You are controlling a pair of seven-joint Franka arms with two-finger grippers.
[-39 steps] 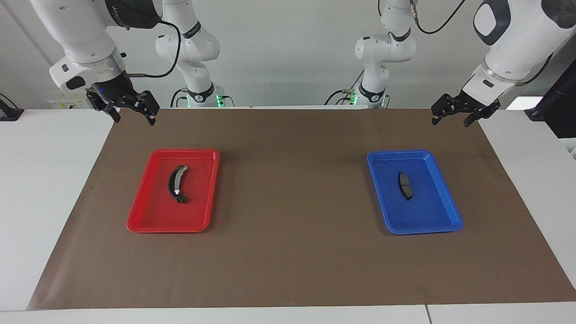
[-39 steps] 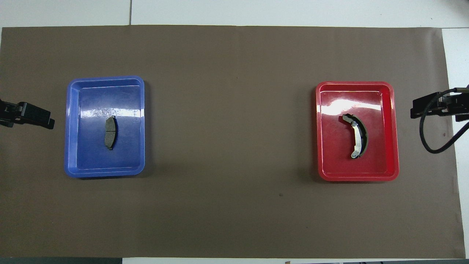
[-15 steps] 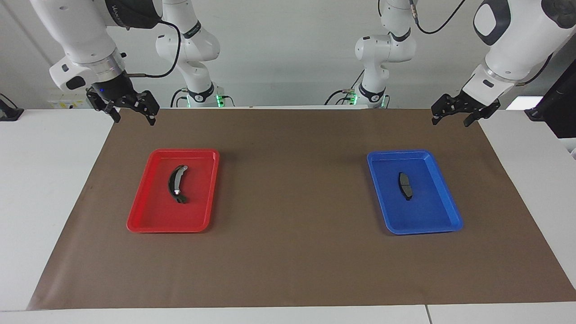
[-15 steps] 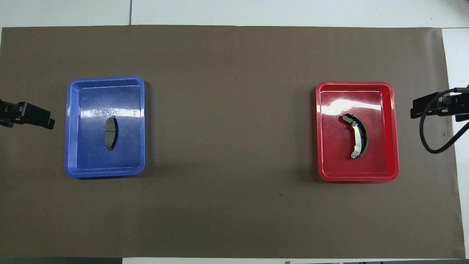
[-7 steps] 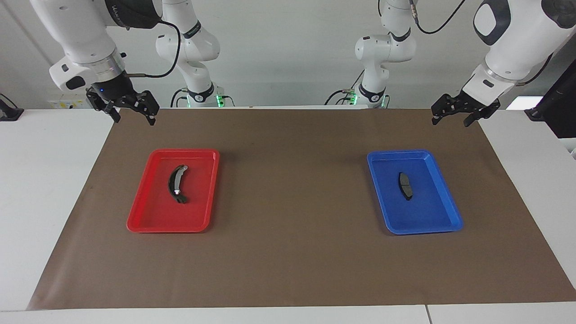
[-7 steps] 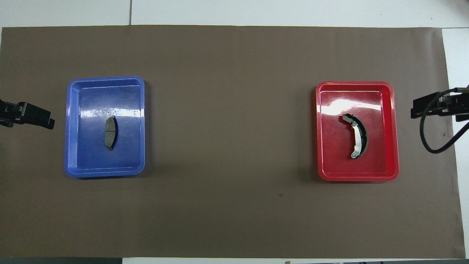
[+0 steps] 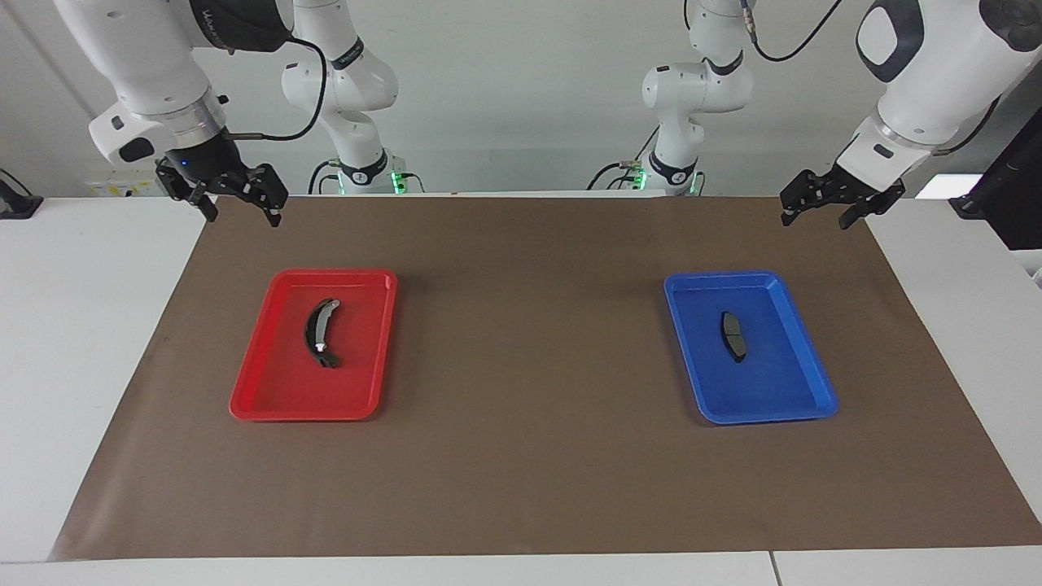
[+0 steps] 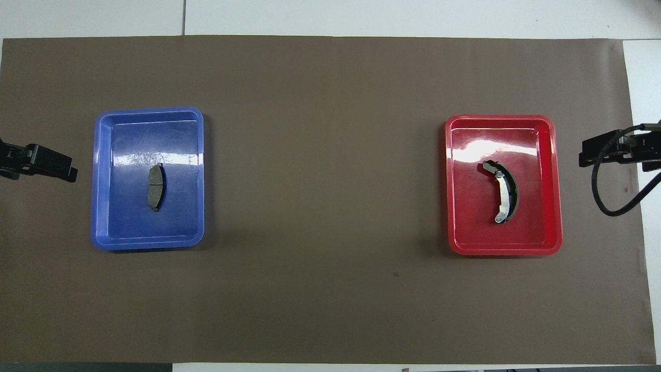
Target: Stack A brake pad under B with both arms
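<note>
Right now I see both grippers spread wide and empty: left gripper [image 7: 816, 213] and right gripper [image 7: 240, 210] hang over the brown mat's [image 7: 521, 456] short ends; brake pad [image 7: 733, 337] in blue tray [image 7: 802, 346], crescent brake shoe [image 7: 320, 333] in red tray [image 7: 269, 382].

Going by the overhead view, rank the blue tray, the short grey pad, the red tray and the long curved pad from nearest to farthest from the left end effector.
From the left end effector:
1. Blue tray, beside it.
2. Short grey pad, in that tray.
3. Red tray, toward the right arm's end.
4. Long curved pad, inside the red tray.

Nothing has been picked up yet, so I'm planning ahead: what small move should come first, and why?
Probably lower the open left end effector toward the short pad in the blue tray: it goes underneath, and both end effectors hang empty.
</note>
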